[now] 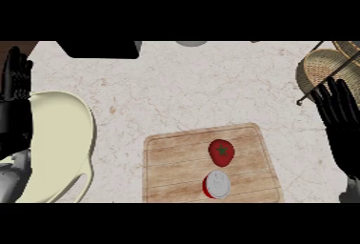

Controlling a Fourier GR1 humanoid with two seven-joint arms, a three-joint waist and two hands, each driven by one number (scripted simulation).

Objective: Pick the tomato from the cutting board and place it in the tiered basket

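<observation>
Reaching comes next: right hand [342,125], fingers straight and open, should drop over tomato [221,152] on cutting board [169,164], avoiding the red-and-white thing [216,185]; basket [325,69] just beside.

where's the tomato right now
In the head view, the tomato lies on the wooden cutting board, right of its centre, just above a red-and-white round object.

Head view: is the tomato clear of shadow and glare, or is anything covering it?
Head view: the tomato lies evenly lit on the cutting board, with no glare and nothing covering it; the right robot hand is open at the right edge by the basket; the left robot hand is open at the left edge.
</observation>
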